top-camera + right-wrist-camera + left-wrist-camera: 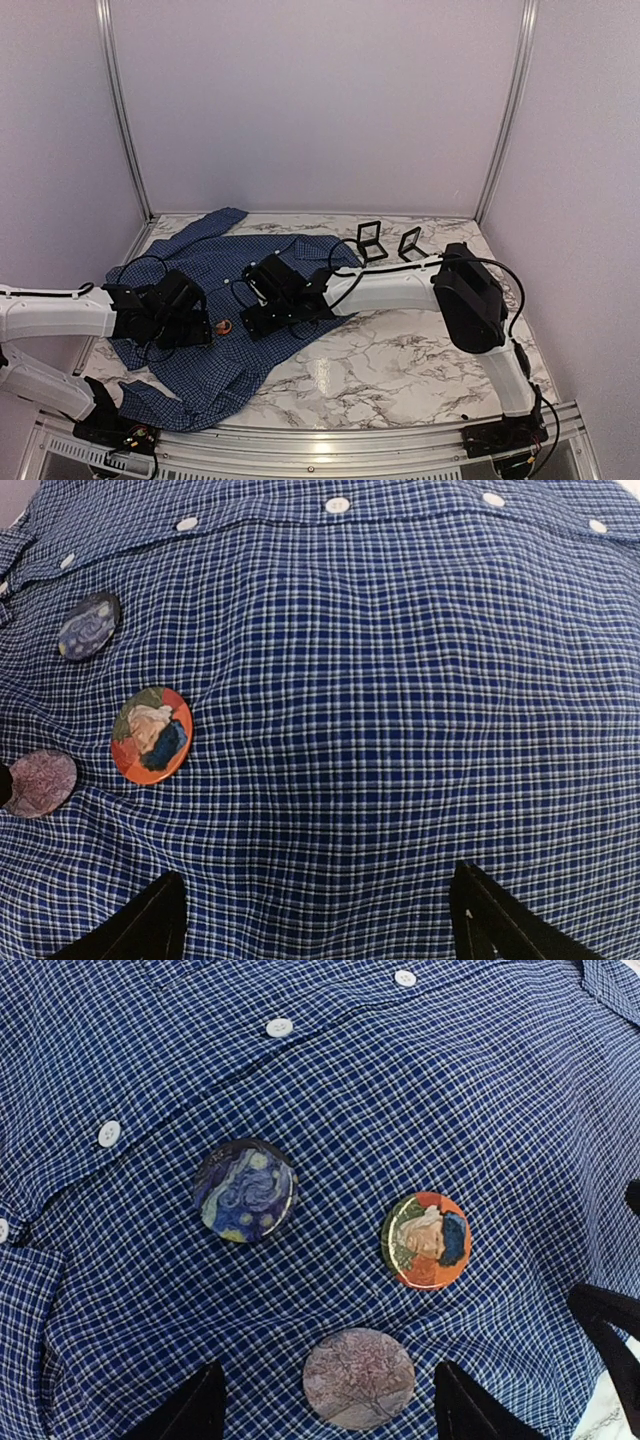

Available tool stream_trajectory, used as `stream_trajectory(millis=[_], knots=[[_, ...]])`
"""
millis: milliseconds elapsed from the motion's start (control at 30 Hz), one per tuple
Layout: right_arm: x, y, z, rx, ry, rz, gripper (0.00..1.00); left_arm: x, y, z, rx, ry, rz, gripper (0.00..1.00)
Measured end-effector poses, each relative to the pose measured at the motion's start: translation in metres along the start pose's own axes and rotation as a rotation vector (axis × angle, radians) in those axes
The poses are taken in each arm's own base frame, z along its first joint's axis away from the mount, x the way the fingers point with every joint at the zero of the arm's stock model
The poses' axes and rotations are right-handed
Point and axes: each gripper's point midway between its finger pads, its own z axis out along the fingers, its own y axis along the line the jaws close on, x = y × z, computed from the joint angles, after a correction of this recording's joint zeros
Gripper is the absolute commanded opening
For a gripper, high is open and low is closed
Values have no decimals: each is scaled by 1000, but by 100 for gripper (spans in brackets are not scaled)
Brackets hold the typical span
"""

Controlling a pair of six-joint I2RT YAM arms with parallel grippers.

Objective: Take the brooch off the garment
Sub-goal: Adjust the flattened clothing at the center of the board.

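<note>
- The brooch (426,1240) is round, with no long axis. It lies flat and face up on the shirt (480,1090), which is spread on the counter (400,350).
- No writing can be read on it.
- Its face is orange, with a pale head, a dark blue patch and some green.
- It sits between a blue swirled badge (245,1191) and a mauve badge (358,1378).
- The left fingers (195,1415) are spread either side of the mauve badge, grasping nothing.
- The right fingers (150,925) are spread wide over cloth, grasping nothing.

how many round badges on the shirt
3, on the shirt front: a blue swirl badge uppermost in the left wrist view, an orange brooch to its right, a mauve badge lowest. More could hide under folds.
</note>
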Motion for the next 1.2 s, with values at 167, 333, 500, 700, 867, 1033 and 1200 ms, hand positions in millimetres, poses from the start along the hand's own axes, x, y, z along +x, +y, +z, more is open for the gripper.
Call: stream_trajectory(millis=[167, 333, 500, 700, 867, 1033, 1200], knots=[[19, 1, 8, 12, 58, -2, 75, 9, -8, 3, 14, 22, 31, 73], [35, -2, 11, 17, 96, 10, 34, 17, -14, 2, 29, 35, 60, 72], [43, -6, 7, 25, 99, 37, 1, 22, -18, -1, 41, 43, 84, 73], [63, -15, -13, 29, 130, 60, 0, 13, -24, -12, 64, 25, 95, 73], [78, -24, -36, 39, 149, 82, 0, -2, -39, -21, 103, -8, 111, 65], [81, -29, -59, 35, 136, 109, 0, 1, -57, -12, 144, 23, 164, 50], [87, -34, -71, 37, 137, 126, 0, 25, -72, 1, 177, 100, 232, 37]])
